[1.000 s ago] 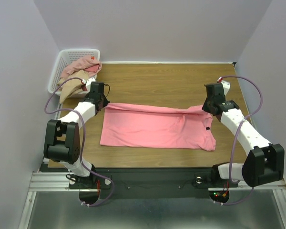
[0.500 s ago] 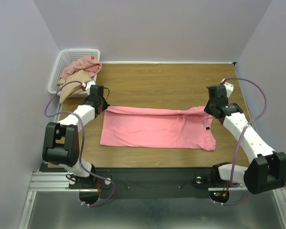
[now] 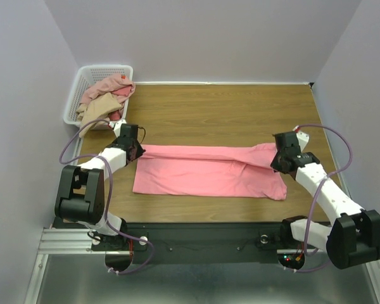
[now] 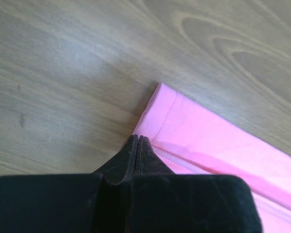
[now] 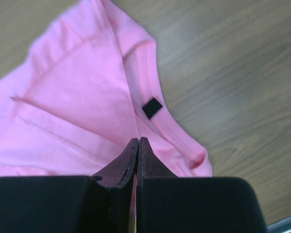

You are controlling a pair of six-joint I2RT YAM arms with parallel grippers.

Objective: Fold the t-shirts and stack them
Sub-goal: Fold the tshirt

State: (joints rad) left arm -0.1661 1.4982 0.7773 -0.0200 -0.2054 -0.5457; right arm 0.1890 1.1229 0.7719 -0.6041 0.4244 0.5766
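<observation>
T-shirt (image 3: 209, 174) in left claw (image 3: 140, 150), right claw (image 3: 274, 164)

The salmon-pink t-shirt (image 3: 202, 174) has a black tag (image 5: 152, 108); table (image 3: 228, 107) brown wood-grain, basket (image 3: 104, 66) white lattice.

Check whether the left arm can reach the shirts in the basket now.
Probably not yet. The shirts in the basket lie just beyond the left claw, nothing between, but that claw is shut on the salmon-pink t-shirt, so it must let go first.
</observation>
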